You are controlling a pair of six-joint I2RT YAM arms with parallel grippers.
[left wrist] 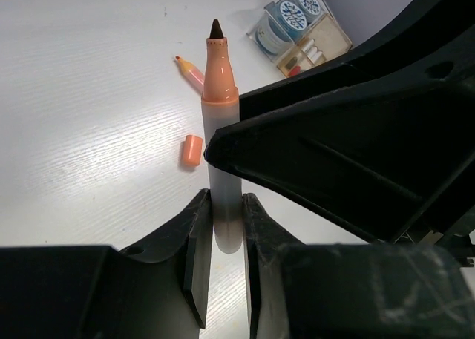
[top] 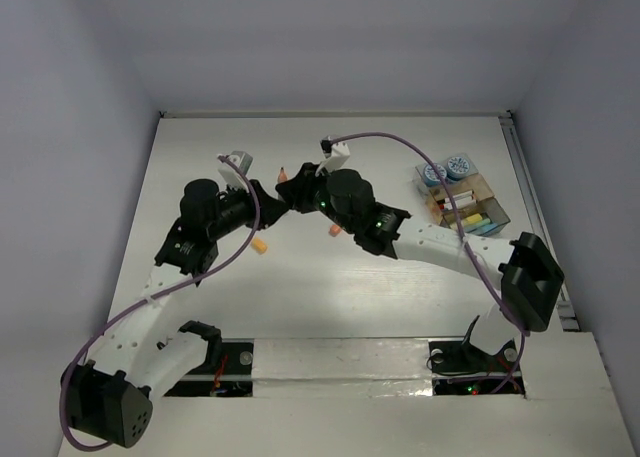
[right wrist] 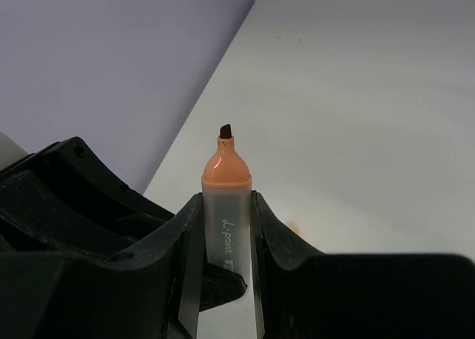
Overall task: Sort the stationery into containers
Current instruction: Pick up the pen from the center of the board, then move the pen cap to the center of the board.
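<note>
An uncapped marker [left wrist: 220, 116] with a clear grey barrel and an orange tip is held by both grippers above the table's middle. My left gripper [left wrist: 226, 205] is shut on its blunt end. My right gripper [right wrist: 225, 205] is shut on the barrel just below the orange tip [right wrist: 225, 168]. In the top view the two grippers [top: 268, 199] [top: 300, 187] meet nose to nose. The clear divided container [top: 478, 189] stands at the far right, with two blue-and-white rolls [top: 446, 169] and coloured sticks in it.
A loose orange cap [top: 260, 245] lies on the table below the grippers. A pink-and-yellow pencil stub [left wrist: 190, 70] lies beyond it. Another small orange piece [top: 334, 230] lies beside the right arm. Walls enclose the table.
</note>
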